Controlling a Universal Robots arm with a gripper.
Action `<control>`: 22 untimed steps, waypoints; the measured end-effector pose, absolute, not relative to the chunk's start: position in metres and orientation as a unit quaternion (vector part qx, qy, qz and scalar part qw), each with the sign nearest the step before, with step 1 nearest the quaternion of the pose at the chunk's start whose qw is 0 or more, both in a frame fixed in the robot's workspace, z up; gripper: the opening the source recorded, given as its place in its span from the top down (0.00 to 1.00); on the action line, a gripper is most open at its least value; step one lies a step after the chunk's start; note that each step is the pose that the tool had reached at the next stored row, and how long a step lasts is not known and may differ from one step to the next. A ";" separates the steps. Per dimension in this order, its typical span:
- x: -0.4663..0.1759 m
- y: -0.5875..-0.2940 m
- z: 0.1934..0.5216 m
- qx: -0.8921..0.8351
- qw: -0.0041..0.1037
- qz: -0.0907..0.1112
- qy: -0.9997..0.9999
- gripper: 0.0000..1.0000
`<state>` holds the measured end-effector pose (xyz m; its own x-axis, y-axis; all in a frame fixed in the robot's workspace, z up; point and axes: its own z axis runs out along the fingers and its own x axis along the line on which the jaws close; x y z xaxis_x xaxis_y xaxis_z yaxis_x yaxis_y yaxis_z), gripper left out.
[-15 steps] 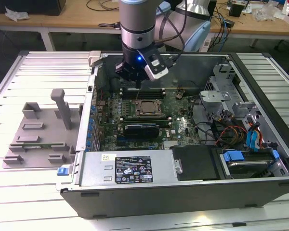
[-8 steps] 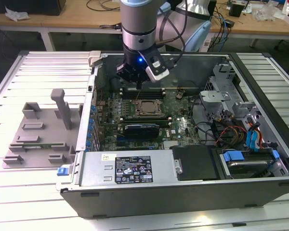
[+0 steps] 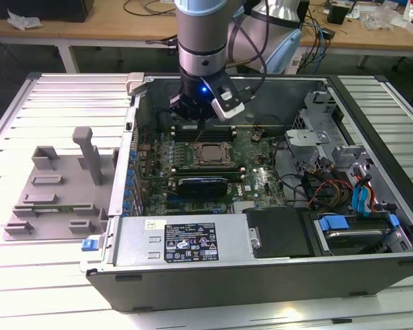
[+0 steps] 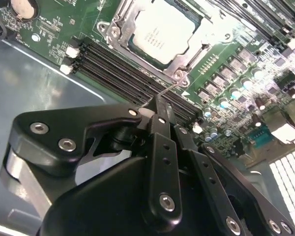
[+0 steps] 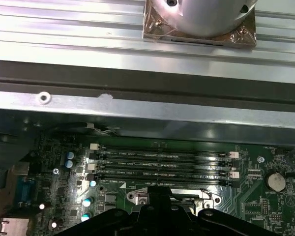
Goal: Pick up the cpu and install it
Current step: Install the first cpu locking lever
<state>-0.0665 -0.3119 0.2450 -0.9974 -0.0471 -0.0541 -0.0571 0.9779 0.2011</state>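
The cpu (image 4: 162,33) lies flat in the motherboard socket, silvery top up, with the metal frame (image 4: 119,24) around it. In the exterior view the cpu (image 3: 210,152) sits mid-board inside the open computer case (image 3: 275,275). My gripper (image 4: 156,105) hangs just above the memory slots (image 4: 118,73) beside the socket, its black fingers (image 4: 161,129) pressed together with nothing between them. A thin wire lever (image 4: 171,87) runs from the socket corner to the fingertips; whether they touch is unclear. The gripper (image 3: 196,113) stands at the socket's far side, and its linkage (image 5: 157,211) shows over the board.
A grey fixture tray (image 3: 55,192) lies on the slatted table at the exterior view's left. Inside the case sit a power supply (image 3: 186,240), a drive cage (image 3: 316,117) and loose cables (image 3: 330,189). The case wall (image 5: 137,98) is close behind the gripper.
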 end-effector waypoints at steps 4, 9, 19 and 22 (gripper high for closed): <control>-0.062 -0.312 0.242 -0.026 0.024 0.102 0.994 0.89; -0.062 -0.312 0.239 -0.027 0.026 0.102 0.994 0.89; -0.062 -0.313 0.231 0.015 0.034 0.112 0.993 0.89; -0.062 -0.313 0.229 0.034 0.036 0.111 0.993 0.89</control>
<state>-0.0616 -0.3133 0.2294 -0.9952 0.0748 -0.0638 0.0589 0.9731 0.2229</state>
